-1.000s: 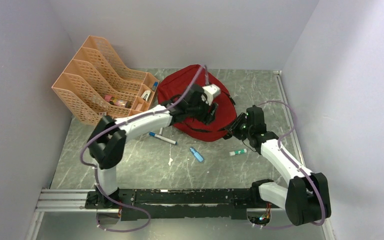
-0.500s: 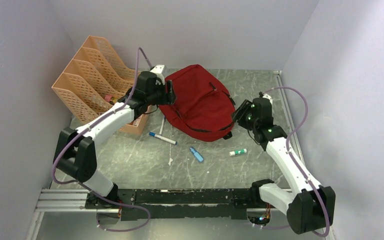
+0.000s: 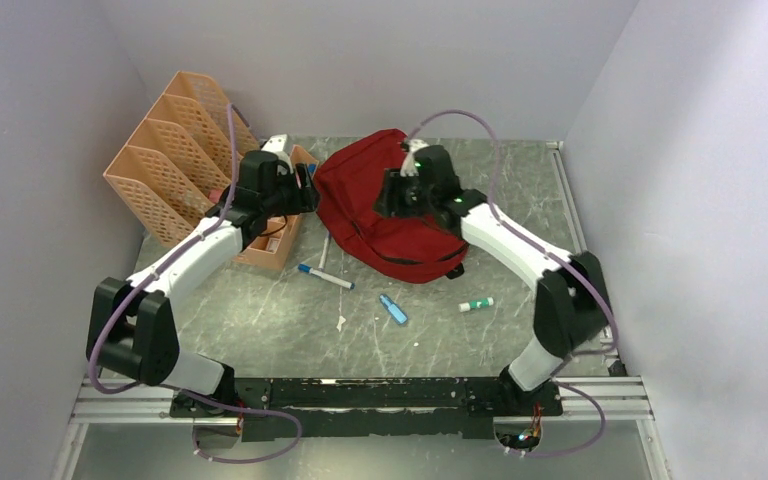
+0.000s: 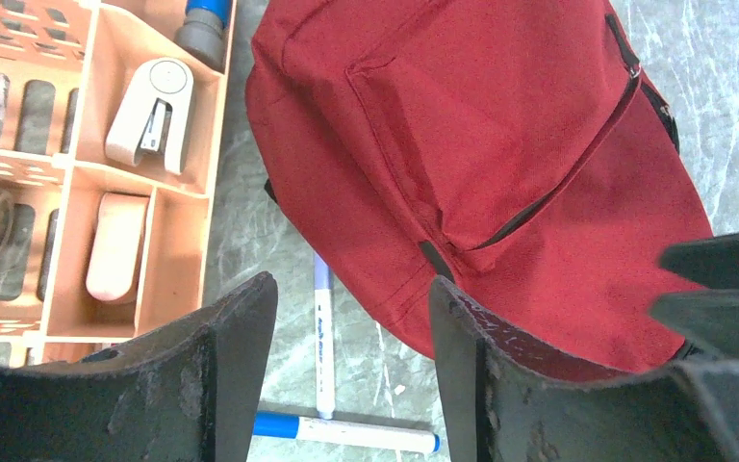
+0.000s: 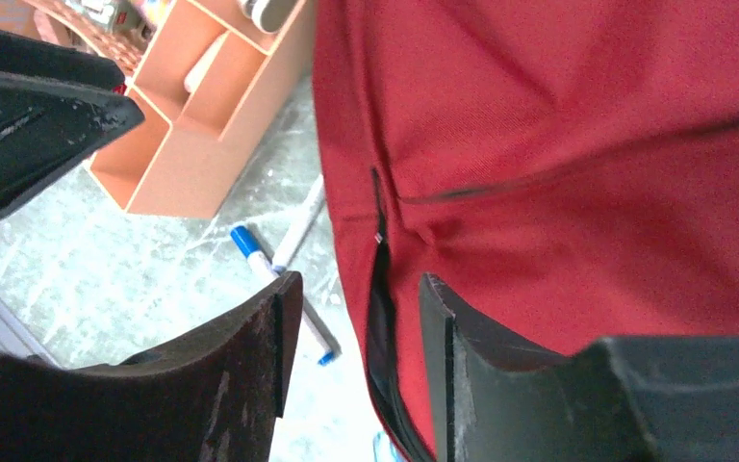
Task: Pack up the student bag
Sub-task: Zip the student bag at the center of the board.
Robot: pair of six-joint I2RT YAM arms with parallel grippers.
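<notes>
Bag (image 3: 408, 240) is seen directly beneath the right gripper (image 5: 356, 289), zip (image 5: 381, 318) between the spread, empty jaws; the left gripper (image 4: 351, 289), likewise spread and empty, is placed beside it.

Dark-red student bag (image 3: 385, 238); soft, black-zippered; slumped flat, front pocket up

The student bag (image 4: 500, 125) is matt dark-red woven cloth with a fine grain and black zip tape. The tabletop (image 3: 260, 320) is smooth, grey-green and marbled, with a faint sheen. The desk organiser (image 4: 216, 144) is matt orange plastic. The left end effector (image 4: 346, 298) and right end effector (image 5: 358, 294) are matt black, scuffed and scratched. The marker (image 4: 346, 433) is smooth white plastic.
</notes>
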